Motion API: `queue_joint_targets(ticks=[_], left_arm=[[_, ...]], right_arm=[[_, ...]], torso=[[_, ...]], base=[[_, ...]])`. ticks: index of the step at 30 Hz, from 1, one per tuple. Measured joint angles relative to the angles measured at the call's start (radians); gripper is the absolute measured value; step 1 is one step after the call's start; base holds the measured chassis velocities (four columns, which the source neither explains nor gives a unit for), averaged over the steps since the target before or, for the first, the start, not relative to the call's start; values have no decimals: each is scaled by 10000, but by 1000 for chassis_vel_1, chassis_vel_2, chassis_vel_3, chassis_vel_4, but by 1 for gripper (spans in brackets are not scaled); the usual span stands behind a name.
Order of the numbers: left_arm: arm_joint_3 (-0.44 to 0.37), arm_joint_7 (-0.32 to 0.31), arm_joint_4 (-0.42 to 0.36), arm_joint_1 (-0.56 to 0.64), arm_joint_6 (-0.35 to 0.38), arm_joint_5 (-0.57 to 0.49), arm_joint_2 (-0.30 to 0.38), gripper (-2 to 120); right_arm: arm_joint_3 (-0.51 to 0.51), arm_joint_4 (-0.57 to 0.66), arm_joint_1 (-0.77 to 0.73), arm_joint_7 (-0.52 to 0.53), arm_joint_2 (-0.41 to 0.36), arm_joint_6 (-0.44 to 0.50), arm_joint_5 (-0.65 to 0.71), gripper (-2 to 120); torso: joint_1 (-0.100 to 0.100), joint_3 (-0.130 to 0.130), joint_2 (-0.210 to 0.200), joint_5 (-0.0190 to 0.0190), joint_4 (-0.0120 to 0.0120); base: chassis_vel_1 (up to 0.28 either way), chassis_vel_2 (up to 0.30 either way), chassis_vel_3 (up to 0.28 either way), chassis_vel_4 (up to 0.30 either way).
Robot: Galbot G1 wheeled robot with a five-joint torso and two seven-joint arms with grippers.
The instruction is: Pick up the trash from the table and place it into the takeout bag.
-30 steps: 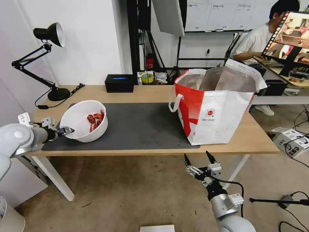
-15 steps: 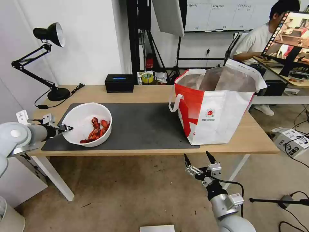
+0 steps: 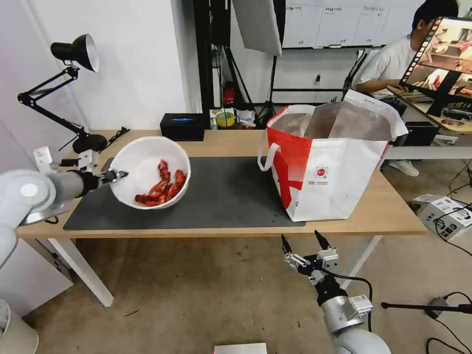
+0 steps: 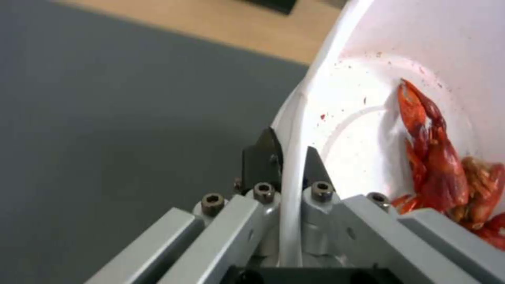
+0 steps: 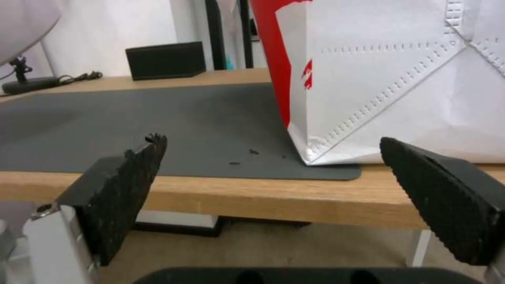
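Grey metal and black rubber come first: the right gripper [image 3: 301, 241] hangs low in front of the table's near edge, below the tabletop, with its two black fingers spread wide and nothing between them. From its wrist camera the ribbed pads [image 5: 131, 173] frame the table edge and the bottom corner of the takeout bag [image 5: 389, 79].

Past that runs the table [image 3: 344, 223], pale wood with a dark grey mat [image 3: 221, 196] covering most of its middle. Over the mat's left end, the left gripper [image 3: 117, 175] reaches in from the left side and has its fingers pinched tight on the rim of the white bowl [image 3: 147, 167]. The bowl is lifted off the mat and tipped, its open side turned toward me, and the red shells [image 3: 162, 189] lie piled against its lower wall. In the left wrist view the thin white rim [image 4: 292, 189] passes straight between the two dark fingertips [image 4: 259, 156], one outside the bowl and one inside, with the shells [image 4: 436, 173] heaped just beyond.

On the right end of the mat the takeout bag [image 3: 329, 172] stands upright and gaping, white with a red side panel, silvery lining showing inside, one loop handle drooping down its left side. It is well apart from the bowl.

Farther back, a black tissue box [image 3: 182, 127] sits near the table's rear edge, and a black desk lamp [image 3: 73, 54] stands at the far left corner.
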Motion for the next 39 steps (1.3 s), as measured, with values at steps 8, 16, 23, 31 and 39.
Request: queue_joint_targets(ticks=[8,16,23,31,39], left_arm=[[1423,-199,-94,-1760,-12,-311,-222,0],[3217,-423,340,-4357,-27,-656,-746,0],[4689,-771,998,-6221,-30,-880,-1954,0],[5498,-1207,1756,-7725,-50,-987,-3488,0],[5931,-1733,2444,-8399,-195,-1047,-4713,0]], right_arm=[[0,0,0,0,0,0,0,100],[0,0,0,1,-1,0,0,100],[-1,1,1,0,0,0,0,100],[0,0,1,1,0,0,0,100],[-1,0,0,1,-1,0,0,100]], torso=[[0,0,-1,-3,2],[1,-1,-2,3,-1],[0,0,-1,2,-1],[1,0,-1,2,-1],[1,1,-1,-1,1]], base=[[0,0,0,0],[0,0,0,0],[0,0,0,0],[0,0,0,0],[0,0,0,0]])
